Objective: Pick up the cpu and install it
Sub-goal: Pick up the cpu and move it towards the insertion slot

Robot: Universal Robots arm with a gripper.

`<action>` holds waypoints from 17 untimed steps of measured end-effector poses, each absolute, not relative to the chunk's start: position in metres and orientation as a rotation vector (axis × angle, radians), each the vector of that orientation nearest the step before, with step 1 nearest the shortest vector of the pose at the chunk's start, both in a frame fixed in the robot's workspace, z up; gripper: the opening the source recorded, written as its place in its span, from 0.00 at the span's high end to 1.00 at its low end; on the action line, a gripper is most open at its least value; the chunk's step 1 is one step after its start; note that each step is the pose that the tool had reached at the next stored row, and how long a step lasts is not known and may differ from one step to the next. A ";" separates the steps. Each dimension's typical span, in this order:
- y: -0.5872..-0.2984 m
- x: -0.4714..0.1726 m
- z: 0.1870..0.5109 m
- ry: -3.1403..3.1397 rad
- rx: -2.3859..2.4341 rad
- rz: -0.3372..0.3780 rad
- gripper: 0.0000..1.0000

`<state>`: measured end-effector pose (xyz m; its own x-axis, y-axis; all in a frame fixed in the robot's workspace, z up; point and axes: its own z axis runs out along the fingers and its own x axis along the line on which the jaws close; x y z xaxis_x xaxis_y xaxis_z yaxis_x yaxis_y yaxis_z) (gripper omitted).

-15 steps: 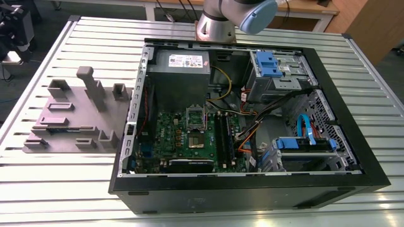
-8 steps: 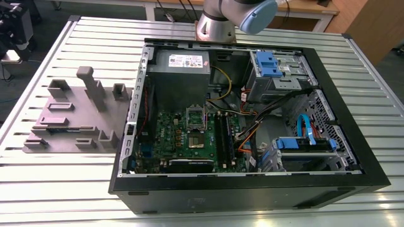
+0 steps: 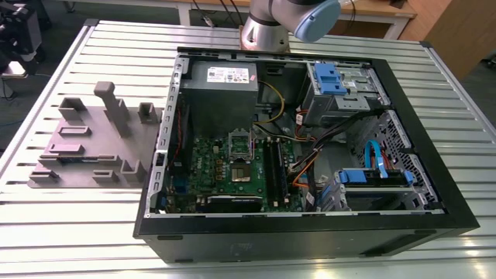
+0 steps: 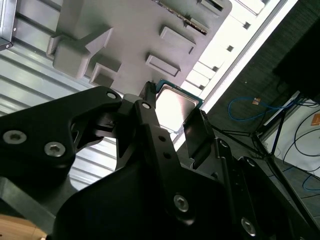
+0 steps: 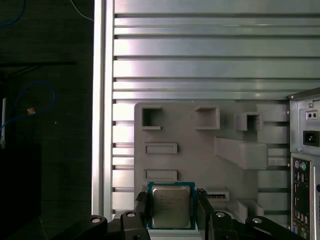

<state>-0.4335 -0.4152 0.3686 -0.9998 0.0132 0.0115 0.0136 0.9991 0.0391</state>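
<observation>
And here we are at the tray end of the table: the black two-fingered tool (image 5: 171, 214) has the cpu (image 5: 171, 205), that small flat square chip with a shiny silver metal top and a thin greenish rim, pinched between its fingers (image 5: 142, 210), one on each of two opposite sides. The second wrist view backs that up, with the tool (image 4: 173, 114) closed on the cpu (image 4: 175, 106) and the silver top catching the light.

Behind the chip lies the mauve-grey plastic tray with its upright blocks and shallow pockets (image 5: 200, 150). The cpu sits over the tray's edge, close to the table's border (whether it touches the tray or hangs clear of it, I cannot tell). The tray (image 4: 125, 40) rests on the ribbed silver aluminium table (image 5: 200, 50).

Over to the exterior view: the tray (image 3: 85, 151) is on the exterior view's left of the table (image 3: 93, 221), just beside the big black open computer case (image 3: 310, 238), which lies on its side. Inside it the green motherboard (image 3: 217, 168) faces up. At the far edge of the table stands the grey robot arm with a pale blue cap (image 3: 283, 23). The case's rear panel (image 5: 305, 160) shows in the first wrist view too, next to the tray.
</observation>
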 end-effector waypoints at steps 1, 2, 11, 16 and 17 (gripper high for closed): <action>-0.415 -0.433 0.369 -3.130 -0.021 -0.061 0.53; -0.415 -0.433 0.369 -3.130 -0.021 -0.061 0.53; -0.415 -0.430 0.369 -3.130 -0.021 -0.061 0.53; -0.415 -0.429 0.369 -3.130 -0.021 -0.061 0.53; -0.415 -0.429 0.368 -3.130 -0.021 -0.061 0.53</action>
<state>-0.4286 -0.4152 0.3685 -0.9998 0.0132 0.0114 0.0136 0.9991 0.0391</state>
